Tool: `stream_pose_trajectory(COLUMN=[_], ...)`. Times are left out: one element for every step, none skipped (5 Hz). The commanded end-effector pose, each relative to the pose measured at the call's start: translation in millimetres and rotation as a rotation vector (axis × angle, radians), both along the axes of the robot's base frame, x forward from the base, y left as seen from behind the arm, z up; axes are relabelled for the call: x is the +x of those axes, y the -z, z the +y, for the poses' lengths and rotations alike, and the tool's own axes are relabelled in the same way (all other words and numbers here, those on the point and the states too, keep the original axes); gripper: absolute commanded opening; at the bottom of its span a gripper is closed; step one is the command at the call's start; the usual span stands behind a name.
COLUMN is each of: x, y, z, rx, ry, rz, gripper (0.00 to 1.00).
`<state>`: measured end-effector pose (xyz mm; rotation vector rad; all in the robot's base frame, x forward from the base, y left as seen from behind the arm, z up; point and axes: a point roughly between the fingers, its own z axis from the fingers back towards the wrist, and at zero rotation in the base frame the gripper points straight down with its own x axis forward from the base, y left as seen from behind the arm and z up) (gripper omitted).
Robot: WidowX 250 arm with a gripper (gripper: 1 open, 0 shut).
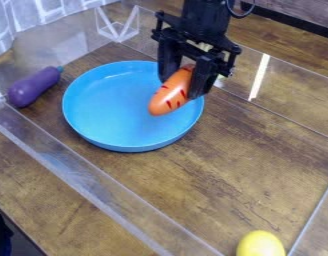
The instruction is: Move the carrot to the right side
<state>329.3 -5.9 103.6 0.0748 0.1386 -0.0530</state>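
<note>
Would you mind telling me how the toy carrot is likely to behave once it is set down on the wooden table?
The carrot, held in the shut gripper over the blue plate, looks stiff, probably light. Its rounded, tapered body may roll in a curve. Its glossy skin could slip.

1. We cannot see the carrot's (170,95) upper end; the gripper (194,74) covers it, so its leafy top stays hidden.
2. The arm above the gripper is cut off by the top edge.
3. The blue plate's (107,125) far right rim is hidden behind the carrot and fingers (212,72).
4. The yellow fruit (260,244) is cropped at the bottom edge.
5. The wooden table (247,160) runs past every edge.
</note>
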Motion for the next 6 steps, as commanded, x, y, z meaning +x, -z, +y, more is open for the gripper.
stream_pose_trajectory(x=[6.5, 6.3, 6.1, 5.7, 5.2, 4.7], y=[-37.3, -38.6, -40.2, -40.1, -39.9, -40.0], z=[-5.8, -6.9, -8.8, -9.9, -11.0, -11.9], rx=[0.002, 0.008, 0.014, 0.02, 0.026, 0.031], ry=[0.021, 0.025, 0.03, 0.034, 0.036, 0.039], rz=[-0.113, -0.11, -0.105, -0.1, -0.096, -0.091], gripper=[0.0, 0.0, 0.0, 0.0, 0.0, 0.0])
